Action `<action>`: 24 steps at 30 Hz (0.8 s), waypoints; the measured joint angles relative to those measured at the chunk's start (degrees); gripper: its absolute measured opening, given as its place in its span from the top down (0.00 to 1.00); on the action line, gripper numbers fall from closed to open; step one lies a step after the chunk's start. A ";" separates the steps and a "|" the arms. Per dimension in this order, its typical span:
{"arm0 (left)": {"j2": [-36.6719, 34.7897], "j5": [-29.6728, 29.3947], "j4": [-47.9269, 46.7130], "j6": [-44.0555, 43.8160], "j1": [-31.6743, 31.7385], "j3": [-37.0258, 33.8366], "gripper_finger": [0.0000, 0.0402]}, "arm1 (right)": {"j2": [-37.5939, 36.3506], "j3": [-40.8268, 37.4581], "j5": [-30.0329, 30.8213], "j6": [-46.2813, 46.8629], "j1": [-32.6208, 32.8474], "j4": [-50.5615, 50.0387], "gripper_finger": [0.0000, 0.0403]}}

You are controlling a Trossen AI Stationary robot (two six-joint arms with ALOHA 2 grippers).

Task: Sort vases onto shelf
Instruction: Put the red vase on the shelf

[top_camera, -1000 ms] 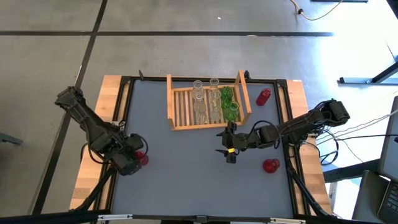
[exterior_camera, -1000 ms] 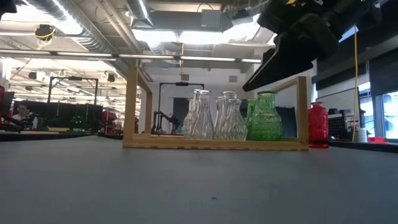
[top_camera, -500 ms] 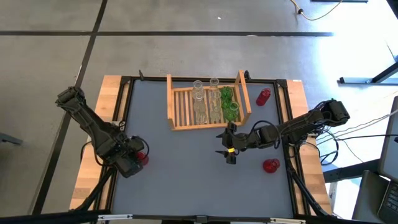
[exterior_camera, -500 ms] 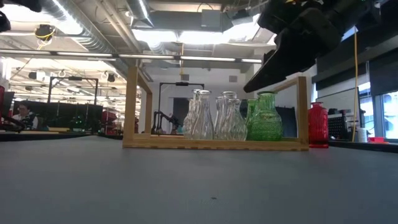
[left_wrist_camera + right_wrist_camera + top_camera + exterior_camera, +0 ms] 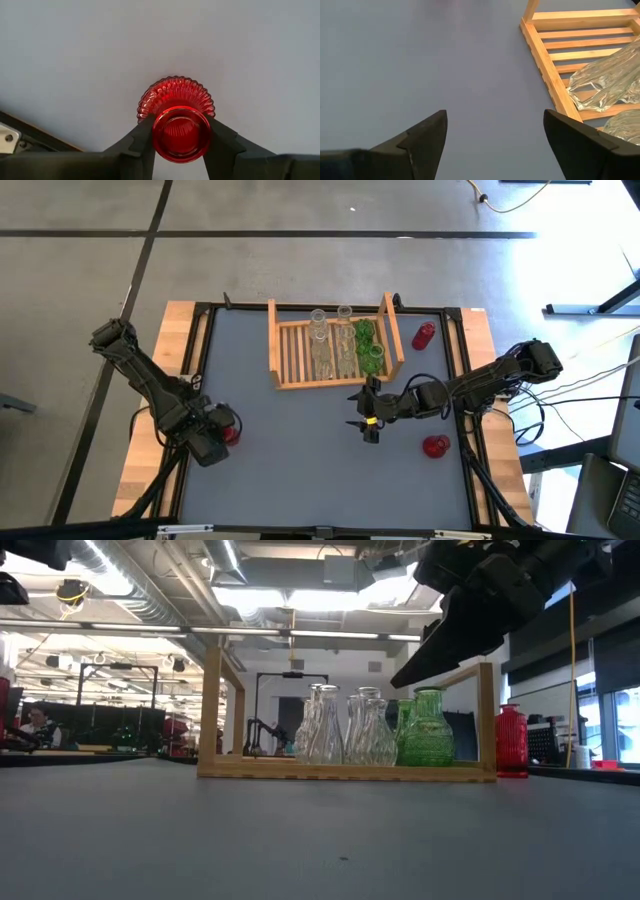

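Red vase (image 5: pixel 176 117) upright between the left gripper's (image 5: pixel 180 142) fingers (image 5: pixel 141 137), both pressed against its neck.

Two dark jointed arms, black tapered fingers (image 5: pixel 427 132), yellow wrist marking

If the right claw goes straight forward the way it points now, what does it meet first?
Most likely nothing soon: ahead of the open right claw lies bare grey table. The wooden shelf with clear vases sits off to one side of that line, though depth is uncertain.
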 joint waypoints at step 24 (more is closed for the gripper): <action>0.21 -5.88 16.63 31.60 10.96 12.72 0.70 | 0.00 0.00 2.08 1.68 -0.02 0.00 0.22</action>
